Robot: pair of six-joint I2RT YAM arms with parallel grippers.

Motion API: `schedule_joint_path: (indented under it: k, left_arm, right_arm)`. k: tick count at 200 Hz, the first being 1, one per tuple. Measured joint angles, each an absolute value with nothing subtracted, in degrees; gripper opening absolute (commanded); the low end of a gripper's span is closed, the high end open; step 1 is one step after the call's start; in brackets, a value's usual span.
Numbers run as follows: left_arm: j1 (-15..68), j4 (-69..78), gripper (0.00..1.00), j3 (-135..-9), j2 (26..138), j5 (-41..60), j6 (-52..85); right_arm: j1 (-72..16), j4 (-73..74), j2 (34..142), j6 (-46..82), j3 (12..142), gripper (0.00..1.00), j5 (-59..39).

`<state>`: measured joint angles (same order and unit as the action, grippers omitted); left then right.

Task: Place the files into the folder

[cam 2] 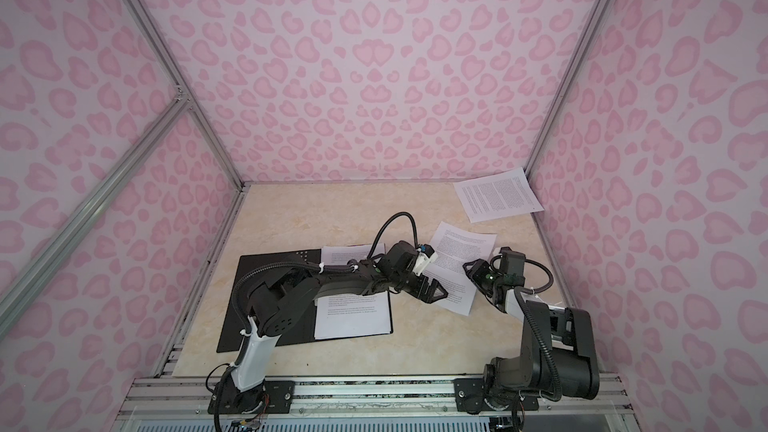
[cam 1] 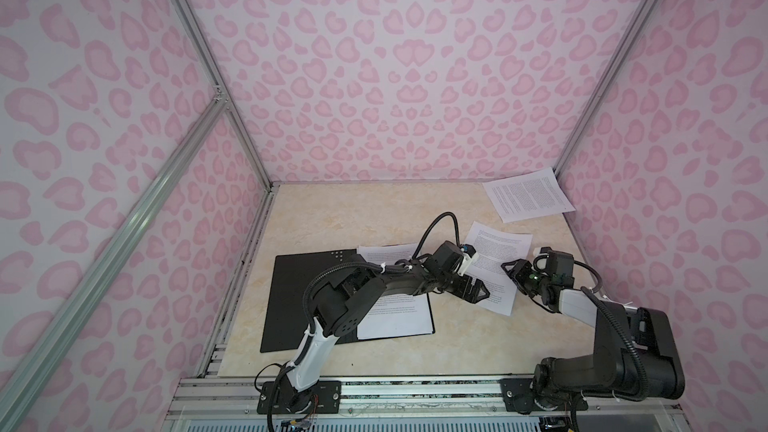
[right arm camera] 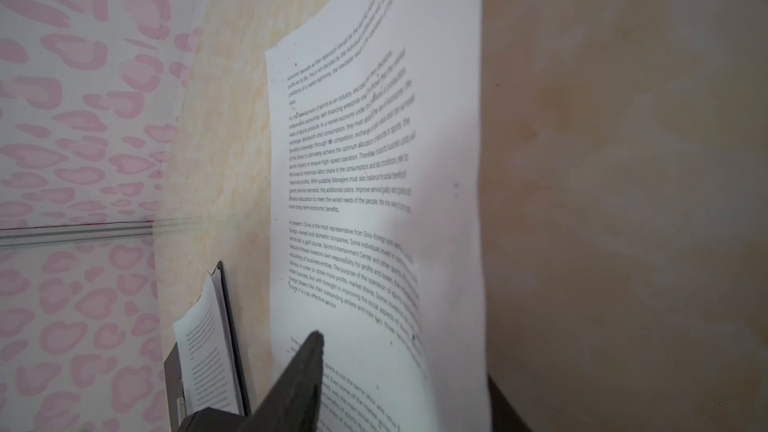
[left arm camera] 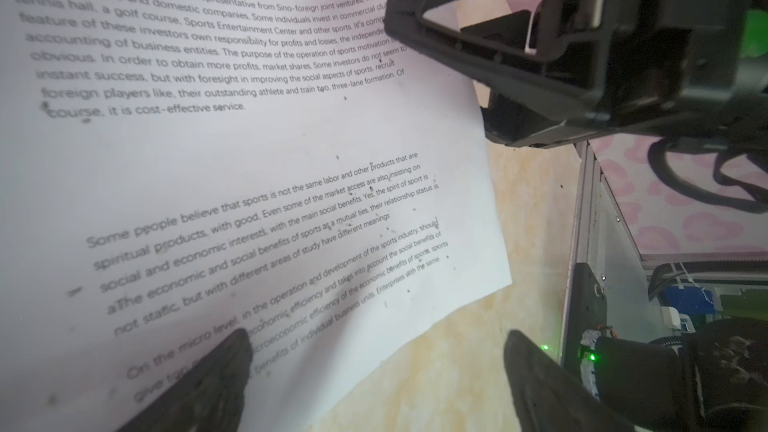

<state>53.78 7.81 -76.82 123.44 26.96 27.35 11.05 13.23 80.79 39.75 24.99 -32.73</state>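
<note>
Between the grippers, a loose sheet (cam 1: 494,253) lies askew on the table (cam 1: 353,218), right of the open folder (cam 1: 291,288). The right gripper (cam 1: 508,268) has its jaws half closed about the sheet's right edge; whether they pinch yet, I cannot tell. The left gripper (cam 1: 483,293) hovers wide open over the near edge, holding nothing. Best to pinch firmly, lift low and carry leftward without creasing. The left arm crosses the folder and its filed sheets (cam 1: 395,320), blocking the way. A far sheet (cam 1: 528,195) sits against the wall (cam 1: 665,160).
</note>
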Motion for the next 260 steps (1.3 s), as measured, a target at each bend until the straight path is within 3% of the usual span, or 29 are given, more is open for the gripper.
schedule_joint_path:
  k: [29,70,118,190,260]
  left_arm:
    - [53.7,8.2,0.97,-76.6,123.3,27.1,27.3]
    - [53.7,8.3,0.97,-74.1,121.2,27.1,26.6]
    - [53.8,9.5,0.97,-63.0,110.7,24.0,24.8]
    - [57.8,32.9,0.97,-43.1,91.4,18.7,19.5]
    - [59.7,57.7,0.98,-25.9,80.6,2.2,15.2]
  right_arm:
    - [10.5,11.8,80.8,38.4,24.7,0.0,-31.5]
    - [9.9,11.4,80.0,38.1,23.5,0.0,-31.2]
    - [9.9,10.5,76.6,38.2,22.3,0.0,-31.6]
    - [9.9,9.9,73.6,39.0,21.1,0.0,-32.4]
    - [5.3,0.8,62.5,37.9,26.2,0.0,-30.7]
